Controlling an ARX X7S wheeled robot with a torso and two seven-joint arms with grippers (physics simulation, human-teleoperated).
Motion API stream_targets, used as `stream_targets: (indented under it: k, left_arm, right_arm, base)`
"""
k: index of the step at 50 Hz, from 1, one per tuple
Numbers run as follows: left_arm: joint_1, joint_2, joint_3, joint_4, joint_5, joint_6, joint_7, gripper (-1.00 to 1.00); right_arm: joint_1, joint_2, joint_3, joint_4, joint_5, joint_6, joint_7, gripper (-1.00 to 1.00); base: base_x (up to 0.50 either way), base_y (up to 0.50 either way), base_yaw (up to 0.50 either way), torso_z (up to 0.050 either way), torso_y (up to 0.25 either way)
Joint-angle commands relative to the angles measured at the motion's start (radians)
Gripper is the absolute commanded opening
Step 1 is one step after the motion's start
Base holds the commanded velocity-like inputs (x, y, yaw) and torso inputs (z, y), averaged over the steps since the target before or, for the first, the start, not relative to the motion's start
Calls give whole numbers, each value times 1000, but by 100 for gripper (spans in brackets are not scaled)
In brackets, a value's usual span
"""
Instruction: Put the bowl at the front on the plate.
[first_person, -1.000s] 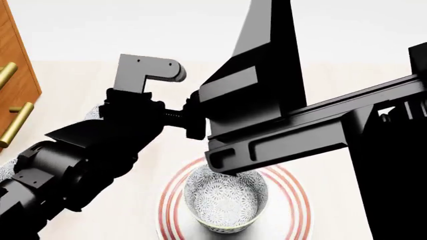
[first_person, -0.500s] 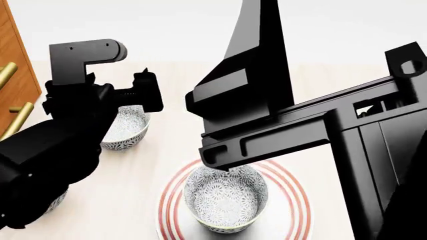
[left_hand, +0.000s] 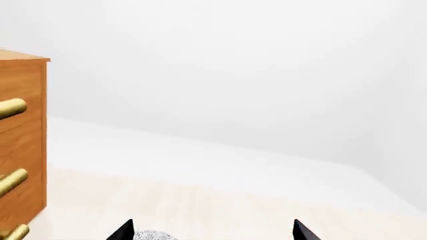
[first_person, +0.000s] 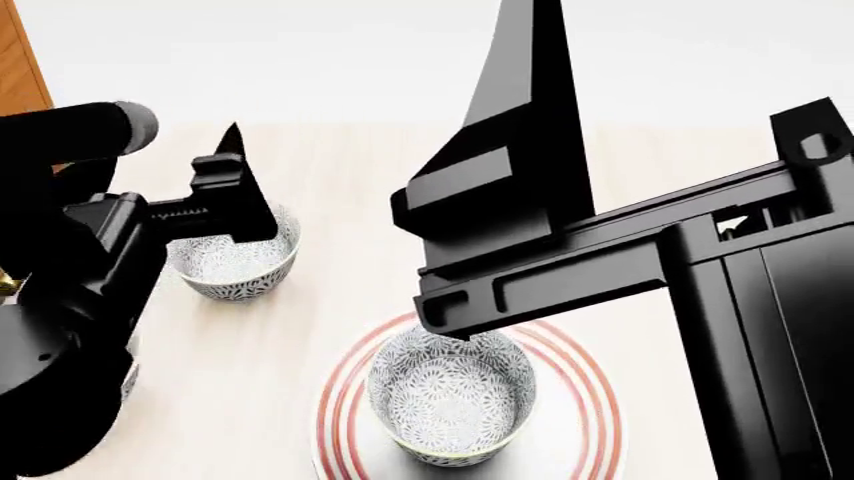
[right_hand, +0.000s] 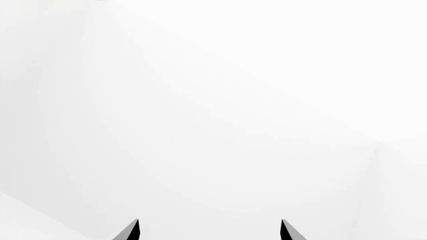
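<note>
Left wrist view: the left gripper (left_hand: 212, 231) shows only as two dark fingertips (left_hand: 123, 231), set wide apart with nothing between them — released. A sliver of patterned bowl rim (left_hand: 153, 235) peeks up just beside one tip. A wooden cabinet (left_hand: 23, 145) with brass handles (left_hand: 12, 108) stands to one side, on the pale table (left_hand: 220, 210).

Head view: the bowl (first_person: 451, 395) sits upright in the middle of the plate (first_person: 587, 420), whose red rings show all round it. The right gripper (first_person: 514, 215) hangs above and just behind the bowl, its long black finger pointing up and away; a corner of its body overlaps the bowl's far rim in the picture, but whether it touches cannot be told. Nothing is in its grasp. The left gripper (first_person: 227, 190) is well apart from the bowl, off to the left, over a second bowl (first_person: 234, 262) that rests on the table (first_person: 334, 300). A third bowl (first_person: 130, 380) is mostly hidden behind the left arm.

Right wrist view: two dark fingertips (right_hand: 130, 231) stand well apart against plain white — open, holding nothing. Neither bowl nor plate is in view here.
</note>
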Motion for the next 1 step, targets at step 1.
stream_targets:
  k: [1]
  left_arm:
    - [34,-94,0,209,35,24,-94,100]
  right_arm:
    - [-24,-13,3,5,-45,3,-33,100]
  base:
    - [0,0,0,0,0]
